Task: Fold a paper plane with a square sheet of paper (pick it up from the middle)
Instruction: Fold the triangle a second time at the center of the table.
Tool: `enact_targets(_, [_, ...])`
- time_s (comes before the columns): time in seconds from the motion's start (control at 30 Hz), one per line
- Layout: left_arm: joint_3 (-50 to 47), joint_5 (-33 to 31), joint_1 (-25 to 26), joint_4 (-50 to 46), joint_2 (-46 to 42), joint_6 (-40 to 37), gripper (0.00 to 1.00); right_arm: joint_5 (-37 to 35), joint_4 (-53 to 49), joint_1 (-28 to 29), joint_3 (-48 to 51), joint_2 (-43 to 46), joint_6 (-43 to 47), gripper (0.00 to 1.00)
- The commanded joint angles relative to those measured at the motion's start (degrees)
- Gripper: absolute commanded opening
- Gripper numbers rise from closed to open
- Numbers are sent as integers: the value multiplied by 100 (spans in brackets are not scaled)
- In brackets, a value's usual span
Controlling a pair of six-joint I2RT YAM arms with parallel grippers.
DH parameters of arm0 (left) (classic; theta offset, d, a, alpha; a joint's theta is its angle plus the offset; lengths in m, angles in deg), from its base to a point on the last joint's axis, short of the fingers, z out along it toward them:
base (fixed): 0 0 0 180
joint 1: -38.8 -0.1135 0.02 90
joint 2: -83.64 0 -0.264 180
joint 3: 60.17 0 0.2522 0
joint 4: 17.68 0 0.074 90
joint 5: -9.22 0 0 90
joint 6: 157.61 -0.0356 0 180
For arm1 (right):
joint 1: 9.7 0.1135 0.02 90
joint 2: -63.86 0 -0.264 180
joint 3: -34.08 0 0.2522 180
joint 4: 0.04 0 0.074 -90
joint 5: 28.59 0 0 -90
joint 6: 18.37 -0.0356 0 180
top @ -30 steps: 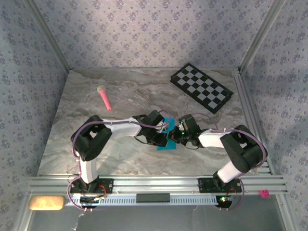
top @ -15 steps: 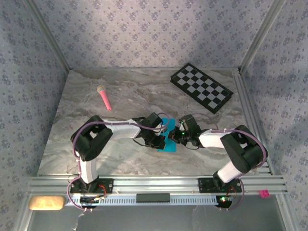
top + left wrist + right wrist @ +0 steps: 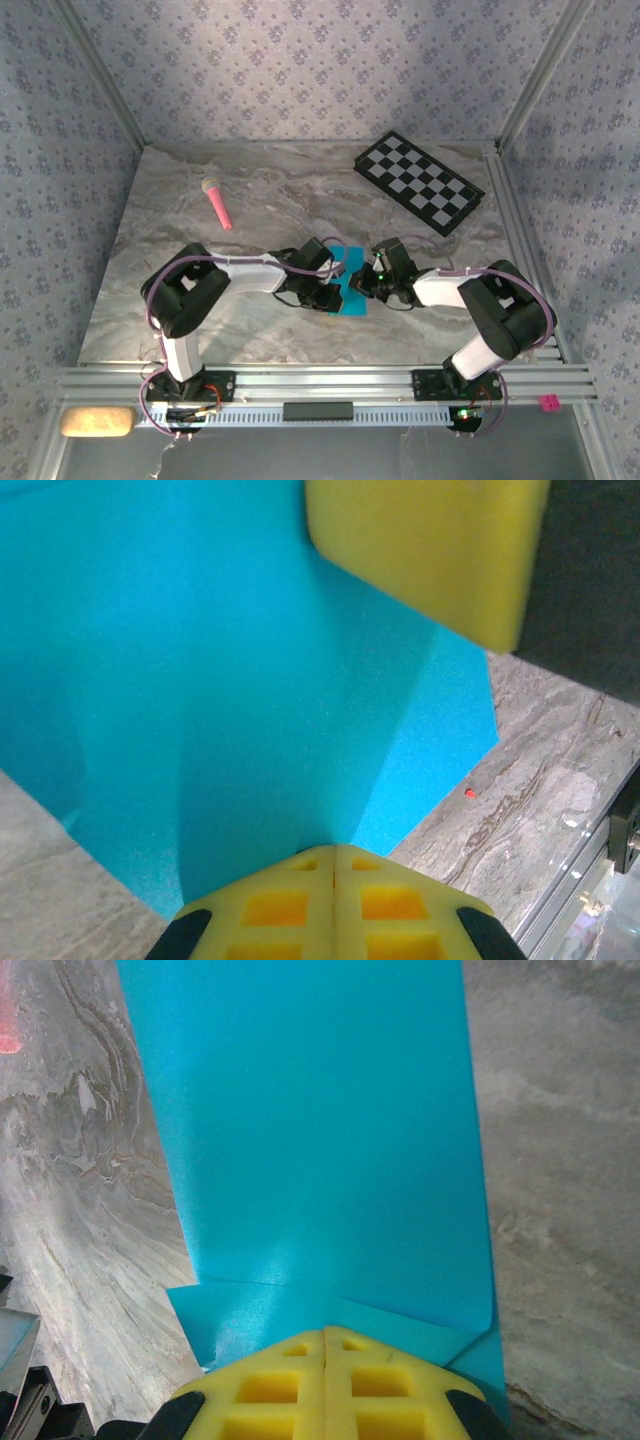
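Well, the left gripper (image 3: 328,291) and right gripper (image 3: 364,286) meet at the middle of the table (image 3: 200,325), each squeezed fully closed, tips on the creased square sheet of paper (image 3: 351,304). Whether either pinches it I can't tell. From above they hide part of it. A checkered board (image 3: 420,182) lies at 1 o'clock and a pink stick (image 3: 217,203) at 10.
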Motion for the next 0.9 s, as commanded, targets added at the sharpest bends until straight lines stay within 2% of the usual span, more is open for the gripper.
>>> enact_targets(0.0, [-250, 273, 0, -299, -122, 141, 5, -449, -862, -64, 252, -306, 172, 0])
enact_targets(0.4, [-694, 860, -96, 27, -177, 480, 8, -458, -889, -54, 225, -333, 194, 0])
enact_targets(0.5, [-797, 740, -105, 81, -622, 488, 8, -457, -888, -55, 219, -325, 181, 0])
enact_targets(0.67, [-404, 706, -176, -196, -1266, 189, 11, -458, -898, -54, 204, -308, 172, 0])
enact_targets(0.87, [86, 668, -308, -155, -1016, 120, 12, -463, -920, -46, 182, -271, 163, 0])
